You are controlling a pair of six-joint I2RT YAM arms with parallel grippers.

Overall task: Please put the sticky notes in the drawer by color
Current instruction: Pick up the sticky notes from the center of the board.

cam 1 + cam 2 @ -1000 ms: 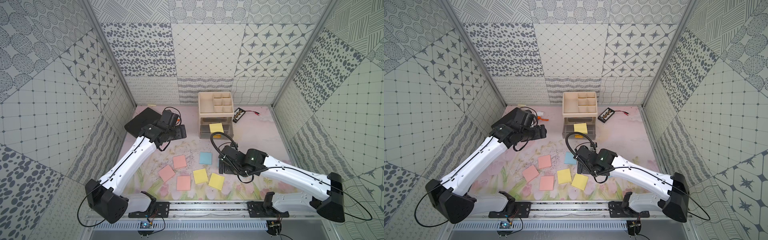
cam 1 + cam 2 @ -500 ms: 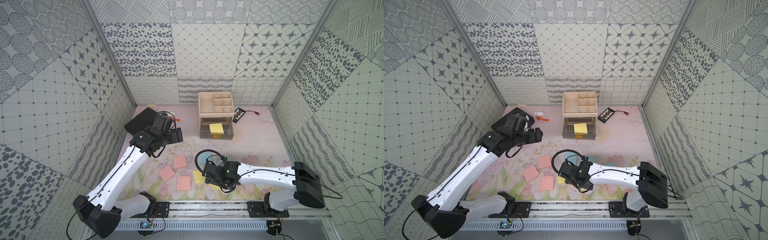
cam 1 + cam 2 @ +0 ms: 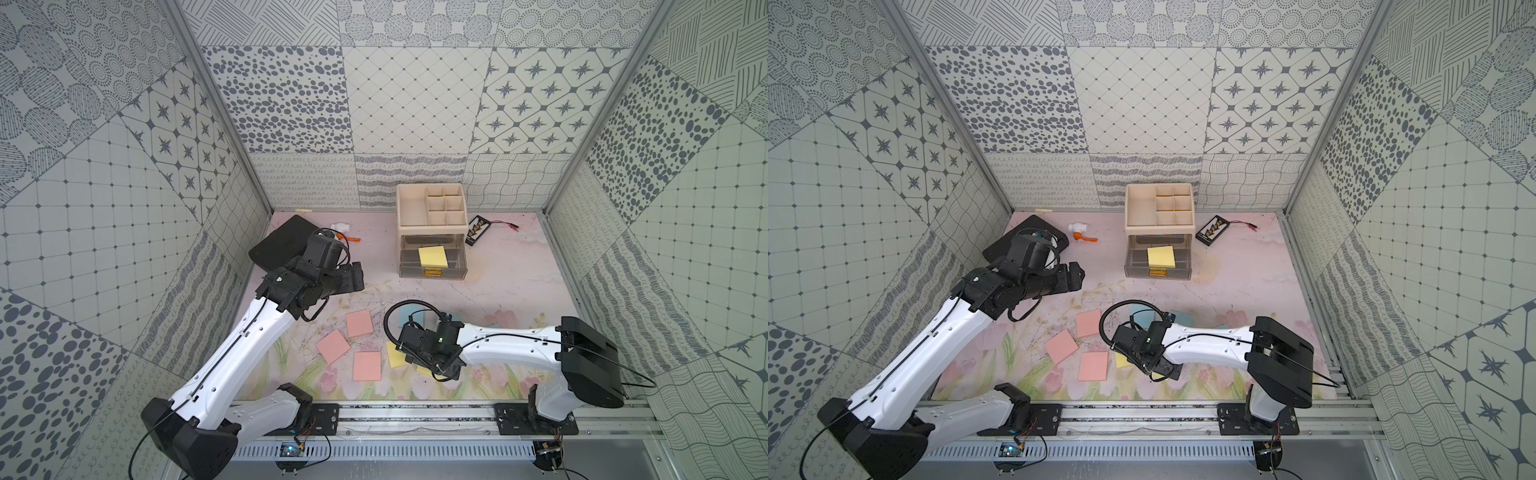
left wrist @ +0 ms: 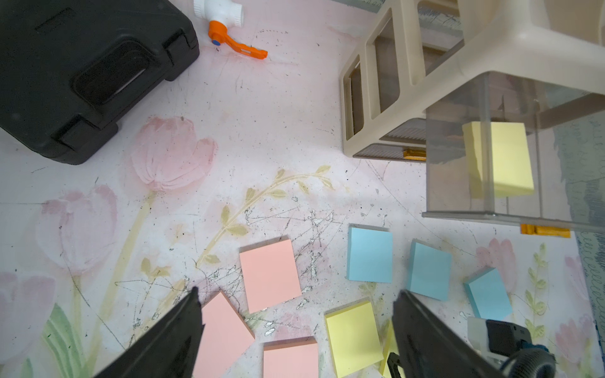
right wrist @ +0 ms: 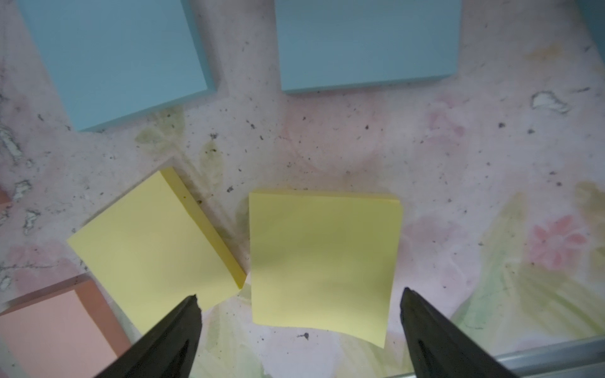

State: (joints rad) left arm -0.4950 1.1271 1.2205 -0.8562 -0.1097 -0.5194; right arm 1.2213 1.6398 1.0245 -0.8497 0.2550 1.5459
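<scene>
Your right hand (image 5: 299,294) is hovering low over the front of the bench (image 3: 511,282), released and spread wide, its fingers straddling a yellow pad (image 5: 324,261) that is lying flat and is not being squeezed. A second yellow pad (image 5: 154,242) is lying just beside it, turned at an angle, and the third yellow pad (image 3: 433,256) is resting inside the pulled-out clear drawer (image 4: 448,163) under the beige organizer (image 3: 430,205). You are seeing three pink pads (image 3: 360,323) lying close together to the left of the yellow ones. Three blue pads (image 4: 370,255) are lying in a row between the yellow ones and the drawer, partly hidden under the right arm (image 3: 511,345) in both top views. Your left hand (image 4: 298,291) is hanging above the bench's left side, released too and carrying nothing, near a black case (image 4: 82,72) and an orange-handled valve (image 4: 229,32).
</scene>
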